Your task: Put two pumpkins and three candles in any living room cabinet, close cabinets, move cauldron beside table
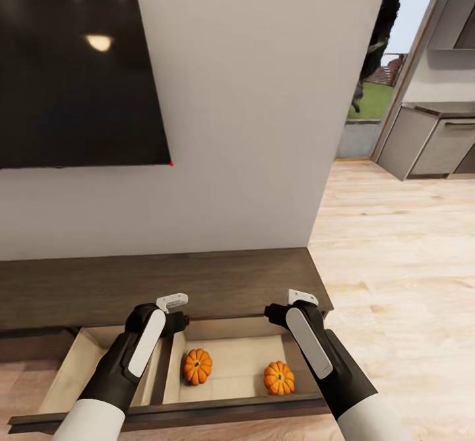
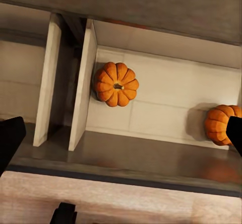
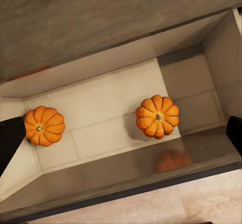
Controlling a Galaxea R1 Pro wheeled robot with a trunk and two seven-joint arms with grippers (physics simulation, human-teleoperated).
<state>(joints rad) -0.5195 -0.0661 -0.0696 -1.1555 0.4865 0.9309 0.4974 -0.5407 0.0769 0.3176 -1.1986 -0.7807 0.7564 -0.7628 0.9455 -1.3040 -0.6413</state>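
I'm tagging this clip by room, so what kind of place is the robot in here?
Most likely a home living room: a wall-mounted dark TV screen hangs above a long low dark-wood cabinet, whose open drawer holds two pumpkins. A kitchen-like area shows through the doorway.

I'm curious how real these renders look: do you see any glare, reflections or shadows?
Head view: a soft lamp glare on the black wall screen. Left wrist view: the far orange ribbed pumpkin casts a blurry shadow on the beige drawer floor. Right wrist view: an orange reflection on the glossy dark-brown drawer front.
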